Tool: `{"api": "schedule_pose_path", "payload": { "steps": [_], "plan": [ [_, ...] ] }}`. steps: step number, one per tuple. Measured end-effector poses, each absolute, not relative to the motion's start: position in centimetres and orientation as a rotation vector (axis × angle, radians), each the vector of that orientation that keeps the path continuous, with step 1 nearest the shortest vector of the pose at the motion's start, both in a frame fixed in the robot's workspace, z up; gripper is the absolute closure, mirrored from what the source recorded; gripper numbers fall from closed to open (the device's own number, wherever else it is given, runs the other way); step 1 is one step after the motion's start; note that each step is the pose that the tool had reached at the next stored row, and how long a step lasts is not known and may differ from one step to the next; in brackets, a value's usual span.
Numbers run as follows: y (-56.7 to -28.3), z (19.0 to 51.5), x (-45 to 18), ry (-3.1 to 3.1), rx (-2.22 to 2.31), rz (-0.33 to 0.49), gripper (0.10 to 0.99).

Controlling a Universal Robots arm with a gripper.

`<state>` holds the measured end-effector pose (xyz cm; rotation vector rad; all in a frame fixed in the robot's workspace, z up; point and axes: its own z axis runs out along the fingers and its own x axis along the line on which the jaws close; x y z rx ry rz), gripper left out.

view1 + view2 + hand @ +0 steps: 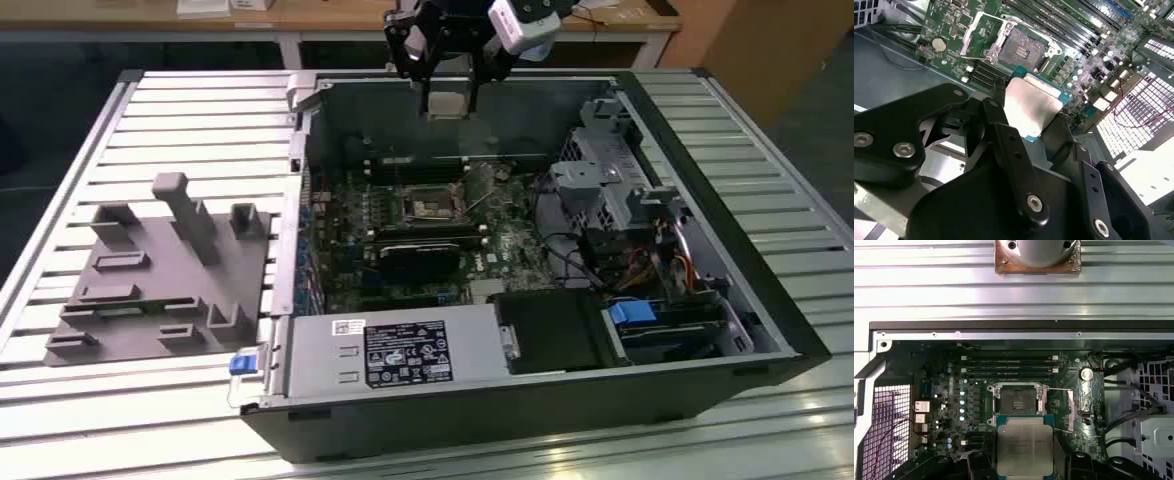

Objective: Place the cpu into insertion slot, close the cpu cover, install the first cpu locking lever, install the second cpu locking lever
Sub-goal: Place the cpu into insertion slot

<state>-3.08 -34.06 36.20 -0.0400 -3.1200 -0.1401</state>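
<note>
My gripper (450, 92) hangs above the inside of the open computer case (534, 400), shut on the cpu (447, 104). The cpu is a flat square chip with a dull silver top and a green edge, seen between the black fingers (1004, 135) in both wrist views (1031, 107) (1021, 447). Below it on the green motherboard lies the insertion slot (430, 205) (1021, 47) (1015, 401), a square black socket with nothing in it. The cpu cover (1074, 407) (976, 32), a thin silvery frame, stands flipped open beside the socket.
A grey labelled power supply box (400, 355) fills the case's near side. A drive cage (614, 185) and loose cables sit at the exterior view's right. A grey holder fixture (160, 270) rests on the slatted table (200, 110). Memory slots (1009, 367) run beside the socket.
</note>
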Motion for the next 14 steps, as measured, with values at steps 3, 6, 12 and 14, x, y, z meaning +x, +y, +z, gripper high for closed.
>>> {"api": "schedule_pose_path", "payload": {
  "steps": [3, 6, 12, 14],
  "plan": [
    [-34.06, 36.2, -3.08, -3.12, -0.04, -0.14, 0.545],
    [-34.06, 36.2, -3.08, -3.12, -0.04, -0.14, 0.545],
    [-34.05, 36.15, -3.1, -3.121, -0.04, -0.14, 0.545],
    [-34.06, 36.02, -3.14, -3.125, -0.04, -0.14, 0.545]
  ]
}}
